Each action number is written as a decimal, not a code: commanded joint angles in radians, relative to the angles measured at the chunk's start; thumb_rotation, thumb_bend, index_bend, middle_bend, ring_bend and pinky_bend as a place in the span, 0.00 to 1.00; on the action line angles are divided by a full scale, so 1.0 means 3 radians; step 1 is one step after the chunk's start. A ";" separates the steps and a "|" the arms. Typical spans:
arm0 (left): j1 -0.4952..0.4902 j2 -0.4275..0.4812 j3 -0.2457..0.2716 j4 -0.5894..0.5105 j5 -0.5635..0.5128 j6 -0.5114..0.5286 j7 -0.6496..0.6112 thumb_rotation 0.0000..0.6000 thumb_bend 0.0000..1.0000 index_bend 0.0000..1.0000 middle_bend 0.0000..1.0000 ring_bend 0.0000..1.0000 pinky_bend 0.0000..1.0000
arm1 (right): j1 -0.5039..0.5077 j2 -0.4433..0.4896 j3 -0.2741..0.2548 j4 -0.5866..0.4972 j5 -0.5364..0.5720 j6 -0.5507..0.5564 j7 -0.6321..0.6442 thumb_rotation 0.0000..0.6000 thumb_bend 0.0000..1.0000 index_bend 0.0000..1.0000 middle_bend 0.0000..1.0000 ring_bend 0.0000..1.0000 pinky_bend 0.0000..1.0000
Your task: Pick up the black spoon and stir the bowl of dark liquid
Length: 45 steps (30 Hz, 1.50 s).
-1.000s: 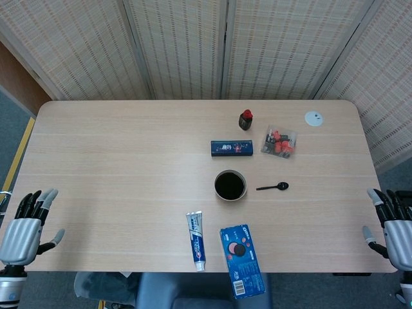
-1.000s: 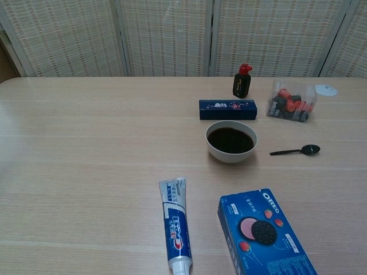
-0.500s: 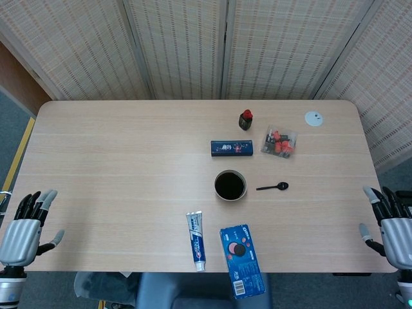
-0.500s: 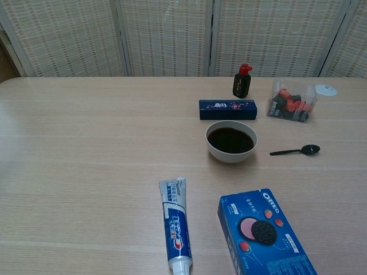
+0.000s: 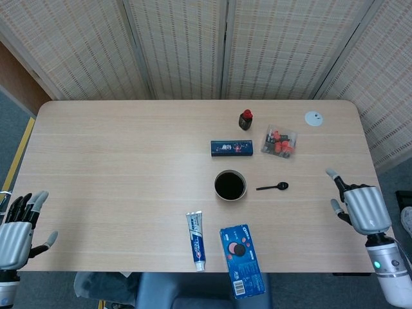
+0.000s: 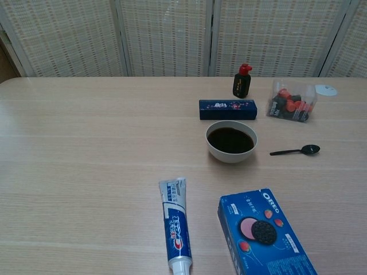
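Note:
A black spoon [image 5: 273, 187] [image 6: 296, 151] lies flat on the table, bowl end to the right, just right of a white bowl of dark liquid [image 5: 230, 185] [image 6: 231, 140]. My right hand [image 5: 359, 205] hovers over the table's right edge, well to the right of the spoon, fingers apart and holding nothing. My left hand [image 5: 15, 230] hangs off the near left corner of the table, fingers spread and empty. The chest view shows neither hand.
A toothpaste tube [image 5: 196, 240] and a blue Oreo box [image 5: 241, 259] lie near the front edge. Behind the bowl are a dark blue box [image 5: 231, 148], a small red-capped bottle [image 5: 245, 120], a clear bag of red pieces [image 5: 279, 142] and a white disc [image 5: 313, 118].
My right hand has moved inward from beyond the near right corner to over the table's right edge. My left hand has barely moved. Spoon and bowl are unmoved.

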 commanded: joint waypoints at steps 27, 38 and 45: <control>0.0128 -0.0008 0.0034 0.0116 -0.0023 0.0078 -0.0151 1.00 0.26 0.00 0.00 0.00 0.00 | 0.1354 -0.1231 0.0029 0.1145 0.0804 -0.1582 -0.1233 1.00 0.29 0.48 1.00 1.00 1.00; 0.0143 0.0019 0.0027 0.0133 -0.0026 0.0080 -0.0172 1.00 0.26 0.00 0.00 0.00 0.00 | 0.1566 -0.1597 -0.0004 0.1557 0.1108 -0.1797 -0.1361 1.00 0.30 0.48 1.00 1.00 1.00; 0.0155 0.0018 0.0027 0.0148 -0.0042 0.0073 -0.0182 1.00 0.26 0.00 0.00 0.00 0.00 | 0.1689 -0.1805 -0.0016 0.1788 0.1256 -0.1895 -0.1426 1.00 0.30 0.48 1.00 1.00 1.00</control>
